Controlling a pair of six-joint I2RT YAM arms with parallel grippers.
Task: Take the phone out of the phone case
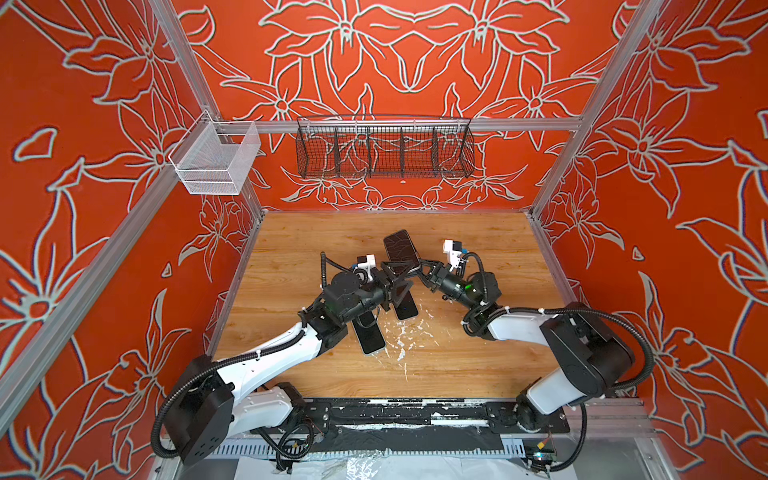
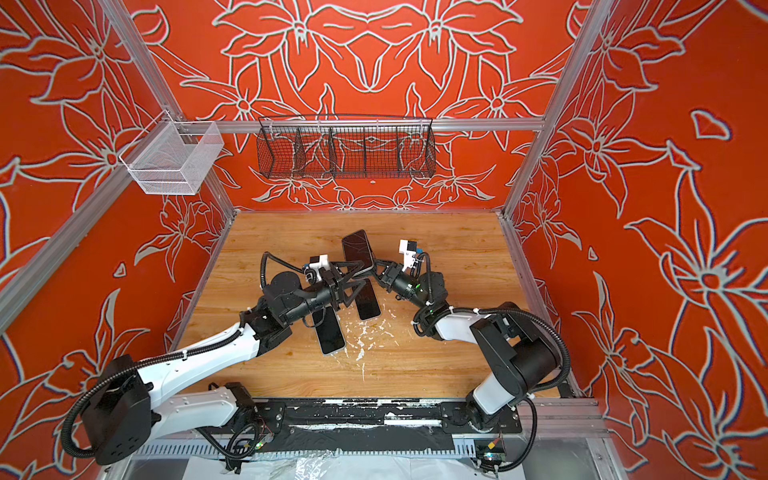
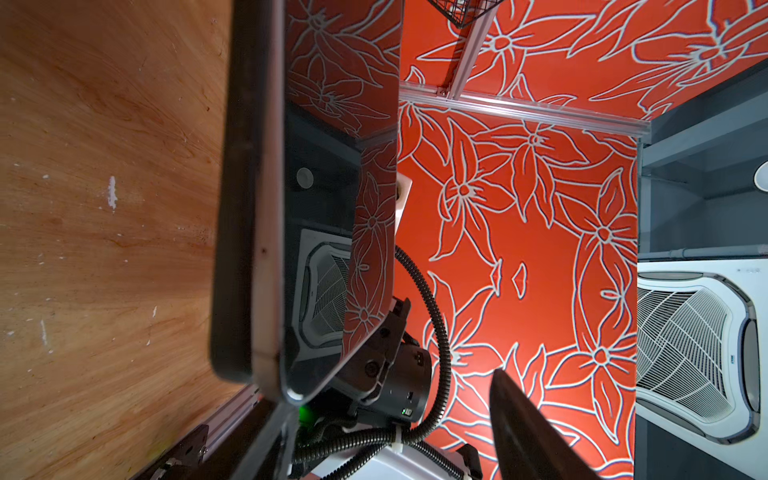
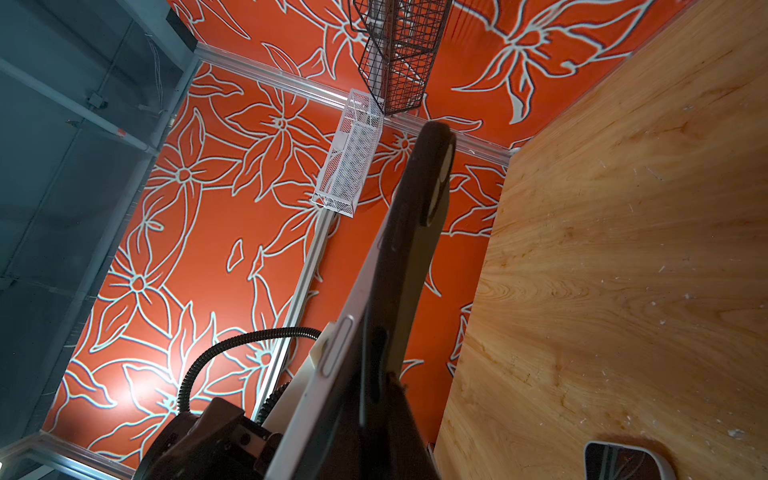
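Not finished yet. Holds the slim phone with glossy black screen (image 1: 400, 249) in the air over the middle of the light wooden tabletop (image 1: 478, 257), pinched at its near right corner by the pressed-together right gripper (image 1: 419, 267). Has the left gripper (image 1: 405, 276) spread wide at the near end; touching or not, cannot tell. Shows a bare silver frame (image 4: 337, 347) beside the matte black soft case (image 4: 409, 249): probably loosened on that side only. Left to do: pulling the case fully off. Points camera end toward the back wall, screen up, long axis near to far.

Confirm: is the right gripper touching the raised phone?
Touching. The right wrist view shows the right gripper with its jaws clamped on the phone, no gap.
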